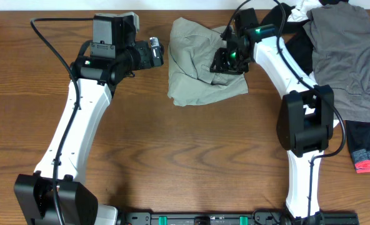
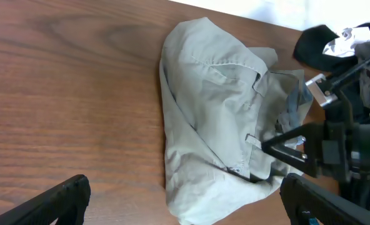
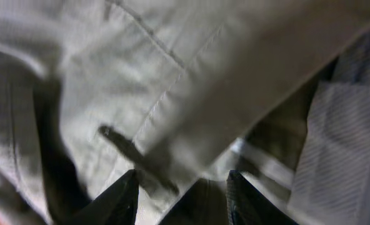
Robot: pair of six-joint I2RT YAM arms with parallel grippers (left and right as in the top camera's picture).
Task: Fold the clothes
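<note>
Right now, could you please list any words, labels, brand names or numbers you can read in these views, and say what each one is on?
None can be read in any view.
The khaki shorts show only seams and pocket lining, with no legible tag.
The grey garment and the black garment show no print.
The arms carry no readable markings; the green light by the right hand is not text.

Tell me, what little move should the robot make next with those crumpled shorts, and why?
Probably close the right gripper on the fabric beneath it. Its fingers are spread right against the shorts, which lie bunched on the table, so a pinch would let it pull an edge flat. The left gripper hangs open beside them, holding nothing.
</note>
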